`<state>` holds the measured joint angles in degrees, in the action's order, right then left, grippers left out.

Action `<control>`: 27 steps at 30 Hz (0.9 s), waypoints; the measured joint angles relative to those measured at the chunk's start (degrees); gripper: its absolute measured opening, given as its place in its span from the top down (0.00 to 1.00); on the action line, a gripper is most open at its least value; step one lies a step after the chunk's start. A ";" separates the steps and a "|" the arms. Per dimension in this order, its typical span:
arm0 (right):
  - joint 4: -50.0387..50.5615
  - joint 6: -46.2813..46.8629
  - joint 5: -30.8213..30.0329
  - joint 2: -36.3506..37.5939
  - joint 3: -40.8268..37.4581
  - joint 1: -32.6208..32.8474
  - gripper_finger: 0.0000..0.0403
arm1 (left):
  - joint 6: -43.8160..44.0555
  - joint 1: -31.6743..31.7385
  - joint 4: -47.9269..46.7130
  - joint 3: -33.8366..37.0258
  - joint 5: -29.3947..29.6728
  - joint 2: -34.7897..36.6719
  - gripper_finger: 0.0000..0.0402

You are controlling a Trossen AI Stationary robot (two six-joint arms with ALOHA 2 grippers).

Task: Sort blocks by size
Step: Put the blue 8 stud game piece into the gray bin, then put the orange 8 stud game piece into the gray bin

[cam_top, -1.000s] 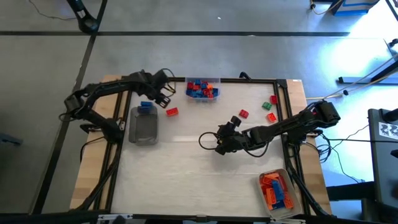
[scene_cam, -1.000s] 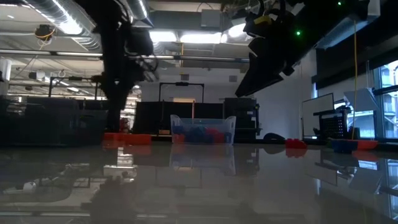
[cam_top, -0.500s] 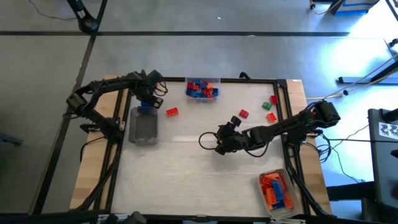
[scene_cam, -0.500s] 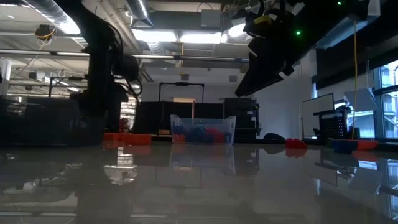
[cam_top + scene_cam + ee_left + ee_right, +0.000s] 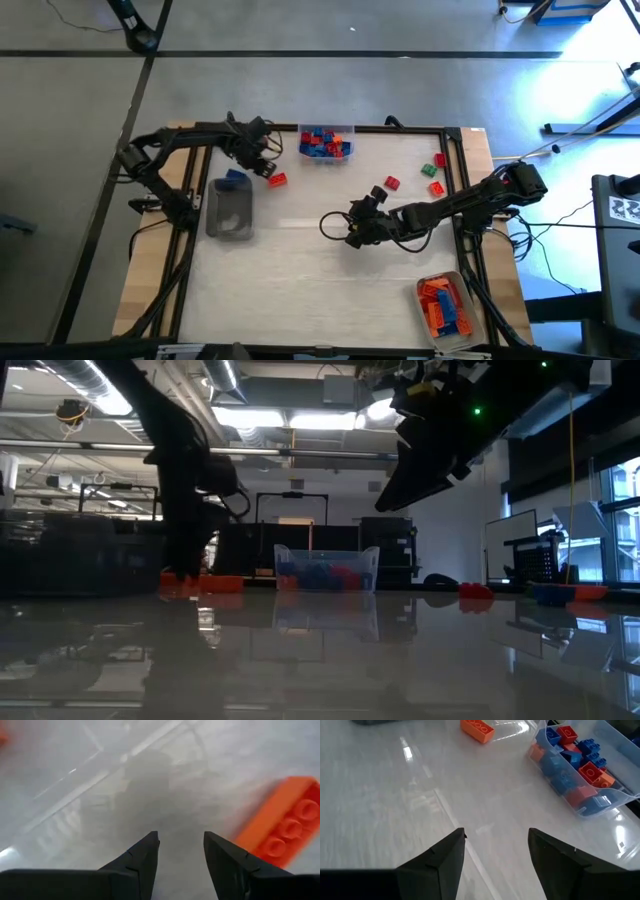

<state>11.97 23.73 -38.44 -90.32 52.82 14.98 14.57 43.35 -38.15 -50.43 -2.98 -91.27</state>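
The left gripper [image 5: 181,851], fingers apart and empty, hovers just beside the orange brick [image 5: 280,827], which lies slantwise off one fingertip.

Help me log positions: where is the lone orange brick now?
In the high view, the orange brick lies on the table's far left, beside the open left gripper.

An orange studded block [image 5: 280,827] lies flat on the table just beside the left jaws. Red and blue blocks [image 5: 575,767] sit heaped in a clear tray ahead of the right jaws.
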 joint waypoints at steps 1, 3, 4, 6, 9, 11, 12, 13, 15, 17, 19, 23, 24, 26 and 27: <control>-0.13 0.00 0.00 0.00 0.02 -0.02 0.46 | 0.00 -0.77 0.90 0.14 -0.66 -0.02 0.64; -0.07 -0.02 0.00 0.00 0.02 -0.02 0.46 | -0.56 -2.37 3.67 0.06 -1.26 -0.02 0.64; -0.12 -0.02 0.00 0.00 0.02 -0.02 0.46 | -1.50 -3.26 4.58 0.06 -1.37 -0.02 0.64; -0.13 -0.04 0.00 0.00 0.02 -0.02 0.46 | -3.41 -4.84 5.48 -0.06 -1.39 -0.02 0.64; -0.13 -0.04 0.02 0.00 0.02 -0.02 0.46 | -5.33 -7.17 5.30 -1.34 -1.37 0.21 0.64; -0.13 -0.04 0.04 0.00 0.02 -0.02 0.46 | -6.73 -8.78 5.19 -1.96 -1.31 0.61 0.64; -0.13 -0.04 0.03 0.00 0.02 -0.02 0.46 | -7.54 -9.63 5.05 -2.18 -1.32 0.78 0.64; -0.14 -0.04 0.04 0.00 0.02 -0.02 0.46 | -8.21 -10.44 5.34 -2.44 -1.33 0.94 0.64; -0.20 -0.04 0.04 0.00 0.02 -0.02 0.46 | -9.87 -11.87 5.70 -2.52 -1.33 1.37 0.64; -0.43 -0.05 0.04 0.00 0.02 -0.02 0.46 | -10.45 -12.99 5.84 -2.50 -1.34 1.41 0.64; -0.50 -0.07 0.04 0.00 0.02 -0.02 0.46 | -11.49 -13.71 6.50 -2.50 -1.30 1.36 0.64; -0.76 -0.09 0.06 0.00 0.02 -0.02 0.46 | -16.54 -14.60 9.23 -2.50 -1.17 1.36 0.62; -0.83 -0.09 0.05 0.00 0.02 -0.02 0.46 | -16.65 -14.64 9.43 -2.50 -1.20 1.36 0.61; -1.24 -0.12 0.04 -0.37 0.02 -0.02 0.46 | -16.95 -14.64 9.90 -2.50 -1.20 1.36 0.57; -1.42 -0.21 0.08 -0.55 0.02 -0.02 0.46 | -17.26 -14.64 9.97 -2.50 -1.19 1.36 0.54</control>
<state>10.54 23.52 -38.35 -90.87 52.84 14.96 -2.69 28.71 -28.18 -52.93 -4.16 -89.91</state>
